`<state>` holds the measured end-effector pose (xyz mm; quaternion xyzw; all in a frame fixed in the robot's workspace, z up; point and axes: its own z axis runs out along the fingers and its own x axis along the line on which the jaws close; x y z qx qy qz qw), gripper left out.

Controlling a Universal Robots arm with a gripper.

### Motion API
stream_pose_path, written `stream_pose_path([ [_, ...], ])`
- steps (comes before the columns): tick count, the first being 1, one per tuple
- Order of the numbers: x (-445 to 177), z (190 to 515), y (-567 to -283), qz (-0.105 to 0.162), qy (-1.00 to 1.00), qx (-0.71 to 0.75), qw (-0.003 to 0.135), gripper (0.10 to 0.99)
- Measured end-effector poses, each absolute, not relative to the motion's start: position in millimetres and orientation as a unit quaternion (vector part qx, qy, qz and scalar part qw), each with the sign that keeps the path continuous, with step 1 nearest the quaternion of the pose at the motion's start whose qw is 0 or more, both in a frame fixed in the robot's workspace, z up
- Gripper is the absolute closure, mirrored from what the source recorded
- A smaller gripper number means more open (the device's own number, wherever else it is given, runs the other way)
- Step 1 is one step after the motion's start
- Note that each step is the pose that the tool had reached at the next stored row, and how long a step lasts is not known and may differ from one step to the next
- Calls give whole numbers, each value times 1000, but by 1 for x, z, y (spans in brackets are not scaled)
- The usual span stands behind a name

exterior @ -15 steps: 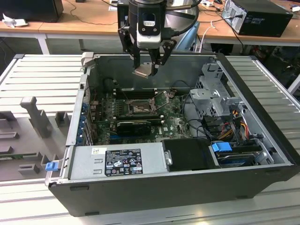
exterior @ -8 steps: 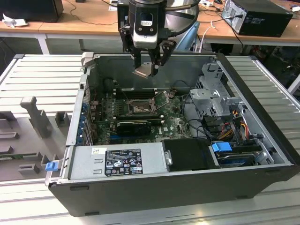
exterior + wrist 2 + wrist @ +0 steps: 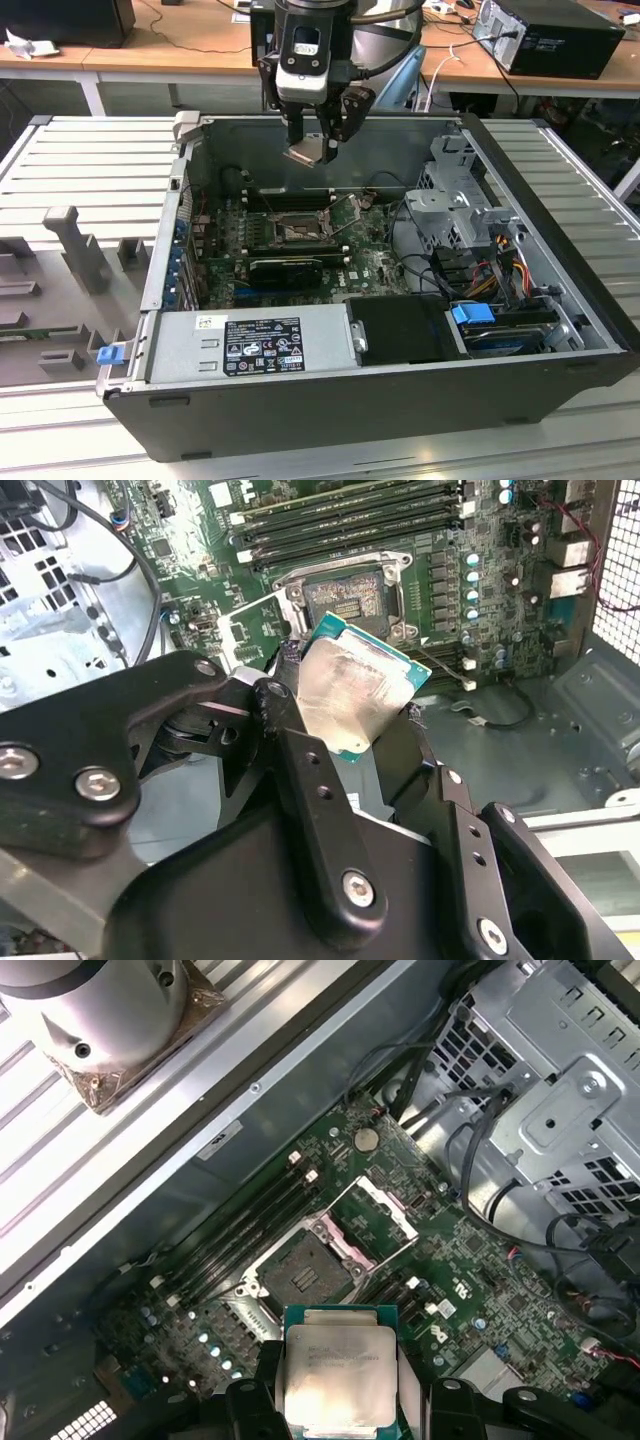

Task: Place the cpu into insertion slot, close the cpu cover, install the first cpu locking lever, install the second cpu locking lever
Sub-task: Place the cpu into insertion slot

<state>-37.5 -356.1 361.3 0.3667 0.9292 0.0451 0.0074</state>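
Gripping the cpu [image 3: 308, 152] by its edges, the jaws hold it tilted, well above the slot [image 3: 298, 232], whose cover [image 3: 375, 1212] stands open beside it. A tilted or skewed descent could bend the slot's pins; a loose grip would drop it beside the slot.

The cpu [image 3: 305, 152] held aloft, the insertion slot [image 3: 298, 231] uncovered
The silver-topped, green-edged chip is gripped well above the black-framed socket, whose brownish pin field is exposed; the silvery cpu cover [image 3: 372, 1215] is swung open beside it.
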Motion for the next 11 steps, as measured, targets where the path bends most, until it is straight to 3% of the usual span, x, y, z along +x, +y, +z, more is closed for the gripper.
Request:
stream_pose_path([
  [11,-37,361,-356,45,908,416,10,549],
])
